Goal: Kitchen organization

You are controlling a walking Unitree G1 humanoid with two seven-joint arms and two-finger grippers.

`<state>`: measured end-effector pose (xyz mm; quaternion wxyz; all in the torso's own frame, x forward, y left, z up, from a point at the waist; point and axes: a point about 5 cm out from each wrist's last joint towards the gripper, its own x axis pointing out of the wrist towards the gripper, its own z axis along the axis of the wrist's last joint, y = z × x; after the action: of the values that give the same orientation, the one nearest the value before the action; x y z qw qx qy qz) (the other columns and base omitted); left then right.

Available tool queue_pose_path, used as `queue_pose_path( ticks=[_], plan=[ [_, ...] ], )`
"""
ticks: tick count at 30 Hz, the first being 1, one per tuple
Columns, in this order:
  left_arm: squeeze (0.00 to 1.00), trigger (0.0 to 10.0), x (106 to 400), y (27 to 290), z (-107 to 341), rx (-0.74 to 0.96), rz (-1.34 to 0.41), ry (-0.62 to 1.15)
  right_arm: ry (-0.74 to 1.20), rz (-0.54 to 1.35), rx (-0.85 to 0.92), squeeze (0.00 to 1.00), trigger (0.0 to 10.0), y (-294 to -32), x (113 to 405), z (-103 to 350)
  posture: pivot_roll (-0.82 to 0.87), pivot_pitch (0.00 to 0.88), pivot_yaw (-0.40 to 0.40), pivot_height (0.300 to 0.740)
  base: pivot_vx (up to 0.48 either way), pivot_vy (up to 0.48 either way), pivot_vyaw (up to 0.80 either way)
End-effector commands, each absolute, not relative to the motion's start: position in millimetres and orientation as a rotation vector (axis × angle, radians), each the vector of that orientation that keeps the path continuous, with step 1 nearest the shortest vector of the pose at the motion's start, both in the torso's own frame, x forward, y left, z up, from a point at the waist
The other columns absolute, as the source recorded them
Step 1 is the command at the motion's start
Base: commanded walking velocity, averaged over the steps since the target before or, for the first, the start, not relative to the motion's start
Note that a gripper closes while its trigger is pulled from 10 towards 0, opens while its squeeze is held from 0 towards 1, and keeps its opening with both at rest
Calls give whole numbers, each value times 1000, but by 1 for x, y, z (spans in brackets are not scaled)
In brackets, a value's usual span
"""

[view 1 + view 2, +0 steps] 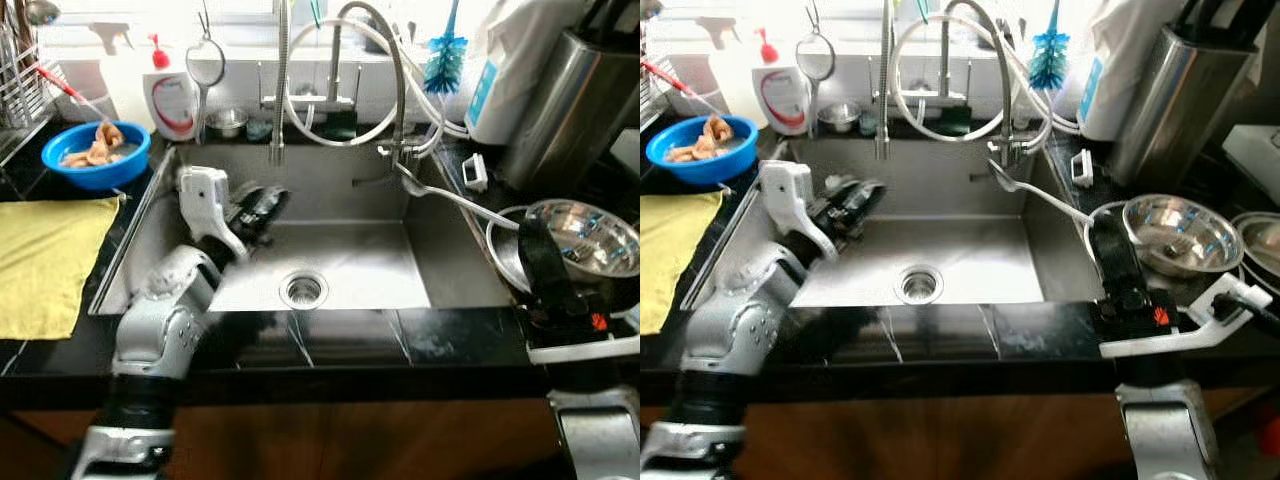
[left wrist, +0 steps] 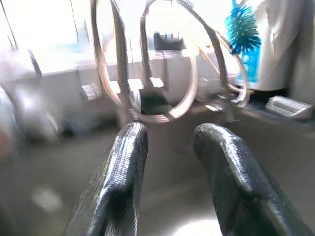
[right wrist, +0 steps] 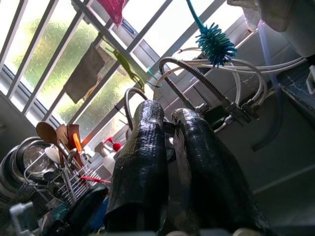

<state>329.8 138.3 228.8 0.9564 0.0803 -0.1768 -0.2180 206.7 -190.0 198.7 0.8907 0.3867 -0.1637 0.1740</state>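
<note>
- Stainless sink [image 1: 460, 260]: rectangular, brushed metal, basin bare around a round drain strainer [image 1: 303, 289].
- Blue plastic bowl [image 1: 96, 155] on the black counter left of the sink holds tan food scraps, apparently in water.
- Shiny steel bowl [image 1: 590, 235] sits on the counter right of the sink, a fork in it; a long metal spoon [image 1: 450, 195] reaches from the right gripper over the sink edge.
- Yellow cloth [image 1: 45, 260] lies flat, just in front of the blue bowl.
- Coiled spring faucet [image 1: 385, 60] at the back; blue bristle brush [image 1: 445, 60] beside it.
- Left gripper [image 1: 262, 203] is inside the sink, left side, fingers spread, holding nothing.
- Right gripper [image 1: 535, 245] is over the steel bowl's near rim, fingers pressed together, holding the long metal spoon by its handle.
</note>
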Motion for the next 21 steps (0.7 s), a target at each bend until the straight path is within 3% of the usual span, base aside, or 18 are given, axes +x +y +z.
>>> queue_pose_path(
  ticks=[1, 9, 21],
  plan=[
    [0, 10000, 328, 129, 232, 261, -476, -409, -342, 387, 793, 0, 10000, -188, 206, 202, 13, 0, -45, 719, 0, 0, 0],
    [0, 10000, 316, 116, 222, 661, -622, -554, -264, 500, 717, 0, 10000, -176, 201, 198, 15, 0, -47, 719, 0, 0, 0],
    [0, 10000, 309, 111, 201, 902, -810, -631, -143, 645, 516, 0, 10000, -168, 191, 189, 14, 0, -50, 719, 0, 0, 0]
  ],
)
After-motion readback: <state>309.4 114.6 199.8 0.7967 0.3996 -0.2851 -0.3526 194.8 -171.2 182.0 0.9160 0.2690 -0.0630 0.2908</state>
